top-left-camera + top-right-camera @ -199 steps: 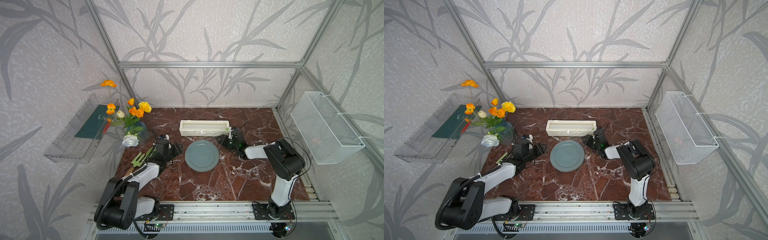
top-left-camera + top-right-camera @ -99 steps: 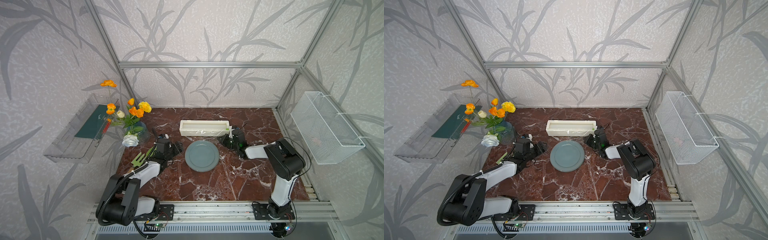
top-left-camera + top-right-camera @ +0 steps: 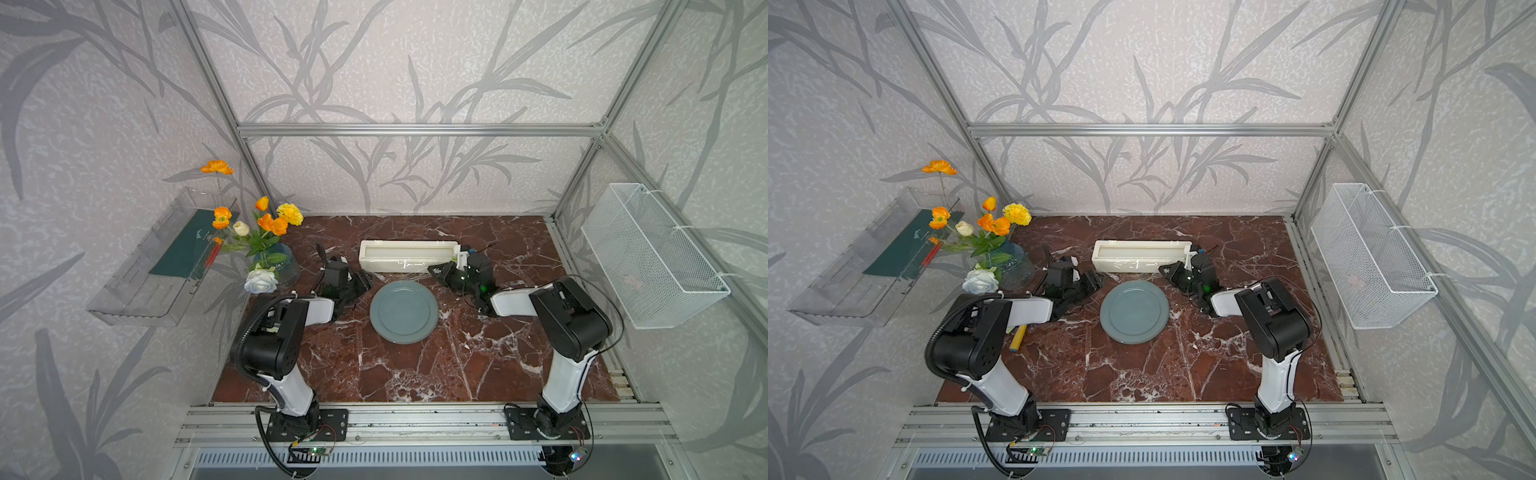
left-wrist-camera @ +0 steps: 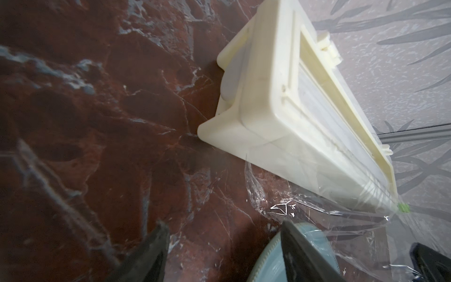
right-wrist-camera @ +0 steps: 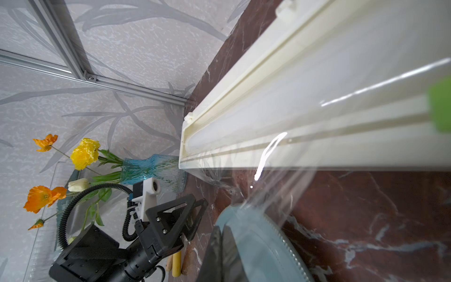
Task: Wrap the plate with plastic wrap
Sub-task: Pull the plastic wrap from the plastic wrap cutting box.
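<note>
Counting first: one plate (image 3: 404, 311), one sheet of plastic wrap (image 4: 305, 212), one long box (image 3: 407, 255), two grippers, one vase (image 3: 282, 266), one wire basket (image 3: 648, 257) and one see-through shelf (image 3: 137, 286).

The plate is round, smooth and grey-blue, with a wide raised rim. It lies flat near the middle of the table (image 3: 415, 374), just in front of the box and between the two grippers.

The plastic wrap is thin, clear and shiny, with crinkles and white glints. It comes out of the front of the box, dips to the table and reaches over the far edge of the plate.

The box is cream and looks like hard plastic. It has a little green tab (image 4: 404, 208) at one end.

The left gripper (image 3: 362, 281) sits just beside the plate. Its jaws are partly open, with table, some wrap and the plate's edge between them. In the left wrist view, one finger (image 4: 300, 249) covers part of the plate's rim.

The right gripper (image 3: 433, 271) is by the green-tab end of the box. Its jaws are pinched tight together. The wrap looks pulled tight toward it, so it seems to be pinching the film.

The table is red-brown stone with white veins. The vase is wavy blue glass and holds orange, yellow and white flowers. The basket is white mesh and hangs on the side wall.
</note>
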